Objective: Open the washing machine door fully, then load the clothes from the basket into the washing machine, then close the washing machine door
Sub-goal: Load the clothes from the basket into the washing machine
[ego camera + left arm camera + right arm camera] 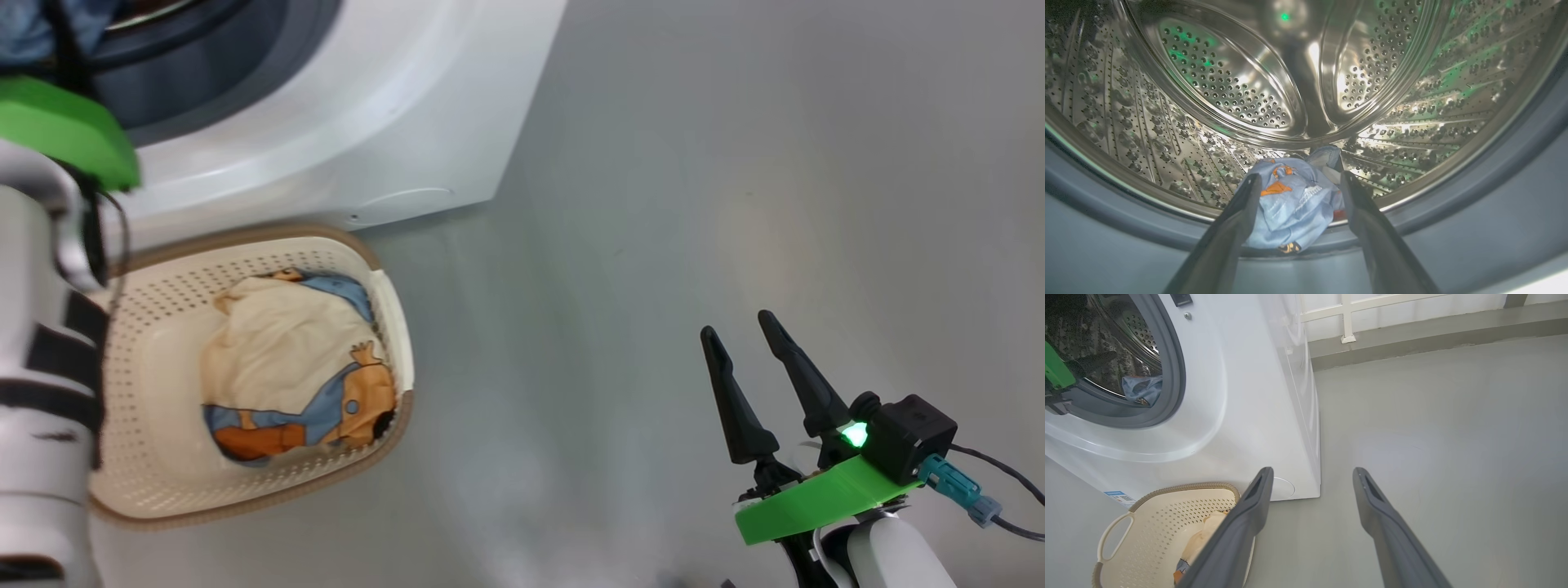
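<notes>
Left wrist view looked into the steel drum (1216,81) of the washing machine (367,122), where the left gripper (1300,176) stood wide open, its fingers either side of a light blue garment (1290,208) lying at the drum's front lip; whether they touched it was hard to tell. Head view showed more clothes (286,351) in the basket (155,294) just before the machine, and the right gripper (738,323) wide open and empty over the grey floor (735,163). Right wrist view added a white railing (1347,318) behind.

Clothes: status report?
Left gripper open, blue garment between fingers at drum lip. Right gripper open, empty. Cream piece in basket. Nothing blocking.
</notes>
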Controlling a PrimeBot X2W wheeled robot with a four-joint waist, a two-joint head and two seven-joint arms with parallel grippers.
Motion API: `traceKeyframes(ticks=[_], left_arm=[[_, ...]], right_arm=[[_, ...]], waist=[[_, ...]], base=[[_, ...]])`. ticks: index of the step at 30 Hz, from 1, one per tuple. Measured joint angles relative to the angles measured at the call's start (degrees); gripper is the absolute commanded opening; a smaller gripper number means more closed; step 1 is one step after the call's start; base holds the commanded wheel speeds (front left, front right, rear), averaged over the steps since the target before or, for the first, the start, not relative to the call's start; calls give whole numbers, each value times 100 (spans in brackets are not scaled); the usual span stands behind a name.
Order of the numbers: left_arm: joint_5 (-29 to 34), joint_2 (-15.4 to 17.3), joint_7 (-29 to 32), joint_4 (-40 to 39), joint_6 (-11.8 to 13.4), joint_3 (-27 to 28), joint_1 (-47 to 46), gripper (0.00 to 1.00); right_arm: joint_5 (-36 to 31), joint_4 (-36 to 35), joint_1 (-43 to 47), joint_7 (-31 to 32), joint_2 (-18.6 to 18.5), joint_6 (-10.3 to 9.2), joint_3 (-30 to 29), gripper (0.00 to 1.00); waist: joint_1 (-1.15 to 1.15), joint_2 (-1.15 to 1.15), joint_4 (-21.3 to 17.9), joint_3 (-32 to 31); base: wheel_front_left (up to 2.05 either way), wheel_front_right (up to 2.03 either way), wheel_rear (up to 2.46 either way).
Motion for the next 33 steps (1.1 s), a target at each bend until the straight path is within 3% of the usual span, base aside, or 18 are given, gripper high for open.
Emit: traceKeyframes(ticks=[11,17,33], left_arm=[[-2,-354,-2,-727,-76,-134,1213,100],[-62,-503,-2,-1249,-276,-214,2212,100],[-160,-692,-1,-2773,-174,-238,4253,100]], right_arm=[[-2,2,18,0,-36,0,-155,100],[-11,7,241,0,-111,0,-327,100],[-109,-45,623,0,-200,0,-503,100]], waist=[[0,0,316,-346],[0,0,481,-648],[0,0,923,-1408]], base=[[0,0,0],[0,0,0],[0,0,0]])
